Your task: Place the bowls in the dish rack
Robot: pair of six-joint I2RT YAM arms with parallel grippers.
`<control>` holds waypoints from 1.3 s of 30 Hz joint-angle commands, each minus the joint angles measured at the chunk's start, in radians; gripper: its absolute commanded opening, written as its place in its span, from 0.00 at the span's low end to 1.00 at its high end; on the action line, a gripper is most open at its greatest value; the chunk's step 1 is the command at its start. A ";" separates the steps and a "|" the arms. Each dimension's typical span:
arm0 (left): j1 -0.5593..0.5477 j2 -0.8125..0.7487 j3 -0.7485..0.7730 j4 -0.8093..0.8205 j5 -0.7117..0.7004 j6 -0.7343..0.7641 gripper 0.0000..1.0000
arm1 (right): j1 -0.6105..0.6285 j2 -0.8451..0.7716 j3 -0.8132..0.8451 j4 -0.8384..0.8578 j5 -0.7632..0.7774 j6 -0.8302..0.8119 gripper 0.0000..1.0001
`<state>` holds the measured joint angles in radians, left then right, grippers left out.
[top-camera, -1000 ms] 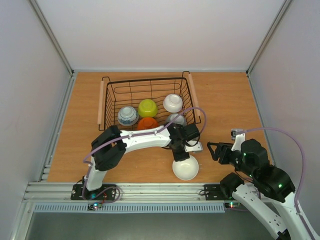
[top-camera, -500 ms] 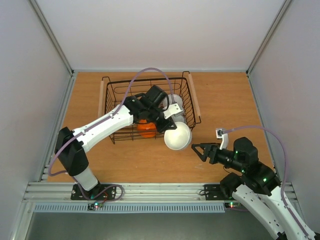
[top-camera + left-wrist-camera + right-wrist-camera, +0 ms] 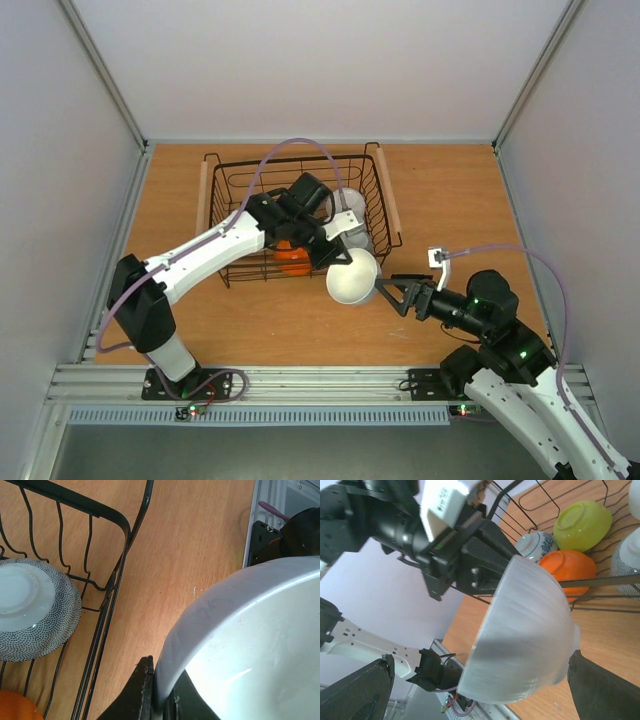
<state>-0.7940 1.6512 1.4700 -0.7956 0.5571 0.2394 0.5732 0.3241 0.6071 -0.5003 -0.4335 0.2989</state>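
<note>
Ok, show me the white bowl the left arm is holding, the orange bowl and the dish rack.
white bowl point(image 3: 350, 281): top external view, centre of the bowl.
orange bowl point(image 3: 567, 564): right wrist view, its outer side.
dish rack point(image 3: 388, 200): top external view, its right wooden handle.

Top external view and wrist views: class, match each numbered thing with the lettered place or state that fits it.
Things:
1 white bowl by the right arm
2 orange bowl
3 right tool
4 dish rack

Places or states:
A open, beside the held bowl
B black wire with wooden handles
C clamped at its rim by the left tool, outside the rack
D inside the rack

Pairs: 1-C, 2-D, 3-A, 4-B
</note>
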 commanded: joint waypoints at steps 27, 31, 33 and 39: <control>0.013 -0.116 -0.017 0.065 0.058 -0.012 0.01 | 0.005 0.236 -0.170 0.553 -0.225 0.185 0.44; 0.016 -0.131 -0.024 0.070 0.049 -0.014 0.00 | 0.004 0.255 -0.166 0.572 -0.226 0.192 0.02; 0.018 -0.138 -0.030 0.075 0.045 -0.014 0.01 | 0.005 0.258 -0.165 0.578 -0.223 0.191 0.01; 0.018 -0.165 -0.045 0.090 -0.008 -0.017 0.27 | 0.004 0.263 -0.097 0.465 -0.180 0.112 0.01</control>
<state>-0.7582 1.5406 1.4292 -0.8051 0.4747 0.2333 0.5709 0.5827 0.4385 -0.0448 -0.5919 0.4801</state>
